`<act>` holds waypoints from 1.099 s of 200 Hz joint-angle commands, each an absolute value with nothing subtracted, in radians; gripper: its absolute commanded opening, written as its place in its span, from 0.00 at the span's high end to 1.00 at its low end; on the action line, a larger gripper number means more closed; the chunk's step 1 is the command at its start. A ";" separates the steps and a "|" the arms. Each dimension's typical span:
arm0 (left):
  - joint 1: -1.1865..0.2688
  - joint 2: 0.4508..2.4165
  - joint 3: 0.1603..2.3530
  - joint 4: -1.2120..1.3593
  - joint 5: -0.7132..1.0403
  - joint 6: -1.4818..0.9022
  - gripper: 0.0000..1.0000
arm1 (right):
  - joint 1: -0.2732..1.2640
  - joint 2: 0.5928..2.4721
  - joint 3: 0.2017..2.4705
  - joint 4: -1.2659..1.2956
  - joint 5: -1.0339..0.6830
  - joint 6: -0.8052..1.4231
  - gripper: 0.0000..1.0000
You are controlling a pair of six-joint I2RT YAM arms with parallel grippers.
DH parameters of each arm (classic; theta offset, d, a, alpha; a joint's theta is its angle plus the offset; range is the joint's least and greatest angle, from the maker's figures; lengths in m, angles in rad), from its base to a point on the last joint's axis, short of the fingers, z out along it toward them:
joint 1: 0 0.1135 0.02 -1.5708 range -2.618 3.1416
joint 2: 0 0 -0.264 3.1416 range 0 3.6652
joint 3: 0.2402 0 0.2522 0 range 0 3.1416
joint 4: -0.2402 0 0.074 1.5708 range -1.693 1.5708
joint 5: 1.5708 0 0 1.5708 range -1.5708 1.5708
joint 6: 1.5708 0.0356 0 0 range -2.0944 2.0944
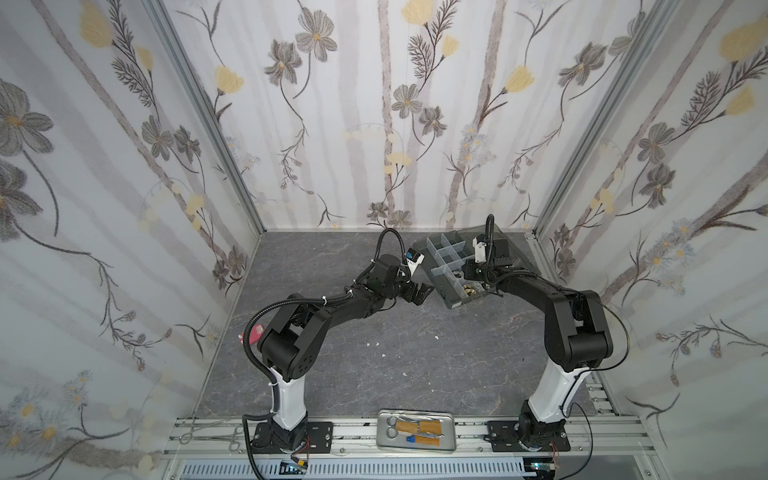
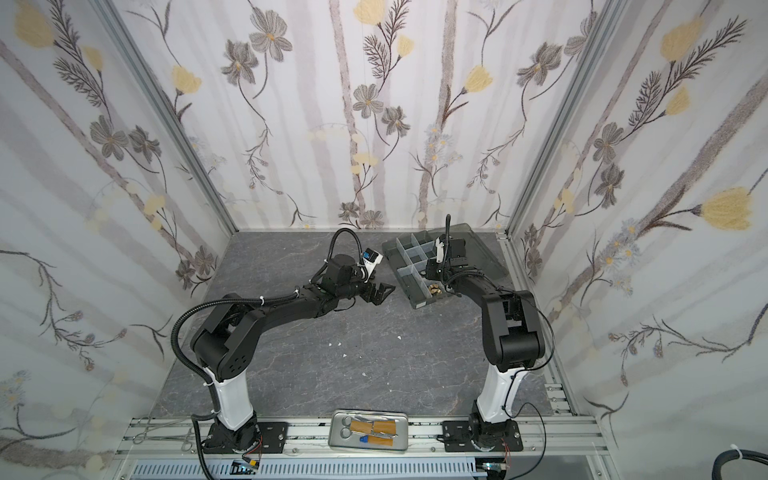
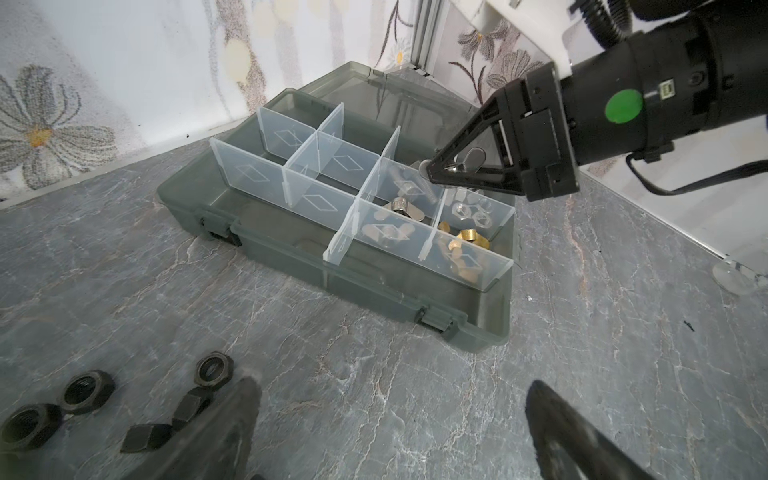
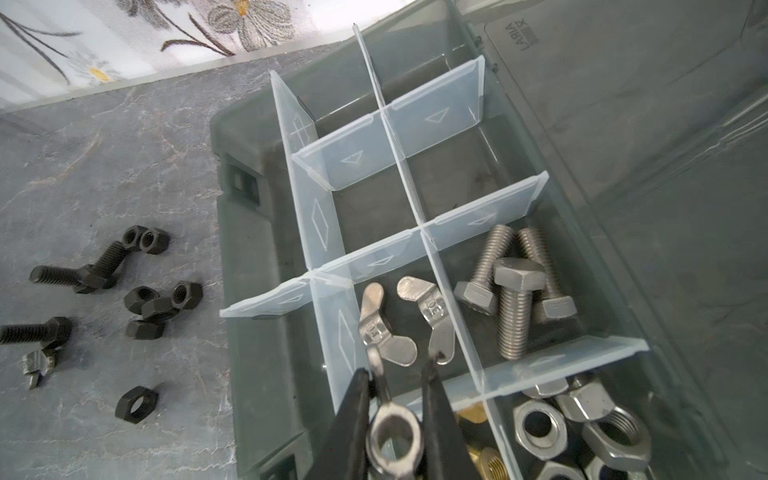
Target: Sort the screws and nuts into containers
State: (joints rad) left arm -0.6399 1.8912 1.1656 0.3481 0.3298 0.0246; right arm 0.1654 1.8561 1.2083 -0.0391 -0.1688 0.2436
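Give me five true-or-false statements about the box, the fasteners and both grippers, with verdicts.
1. The right gripper holds a silver wing nut. True.
2. The left gripper is shut. False: it is open, holding nothing.
3. The lid of the box is closed. False: it lies open.
4. Three silver bolts lie together in the box. True.
5. The black nuts lie inside the box. False: they lie on the table.

"LAPIA" embossed on box lid (image 4: 623, 124)
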 commanded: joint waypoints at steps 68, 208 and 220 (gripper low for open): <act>-0.641 1.861 1.133 0.396 0.251 0.017 0.00 | 0.170 1.936 1.270 0.010 -0.204 0.290 0.76; -0.374 1.638 0.817 0.531 -0.022 -0.361 0.01 | 0.463 1.936 1.337 0.075 -0.322 0.165 0.56; -0.371 1.638 0.843 0.423 -0.072 -0.322 0.11 | 0.497 1.951 1.349 0.088 -0.298 0.160 0.56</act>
State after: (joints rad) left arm -0.3832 1.6447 0.8089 0.6018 0.0505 -0.2928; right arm 0.4484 1.9240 1.3228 0.0479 -0.2996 0.2100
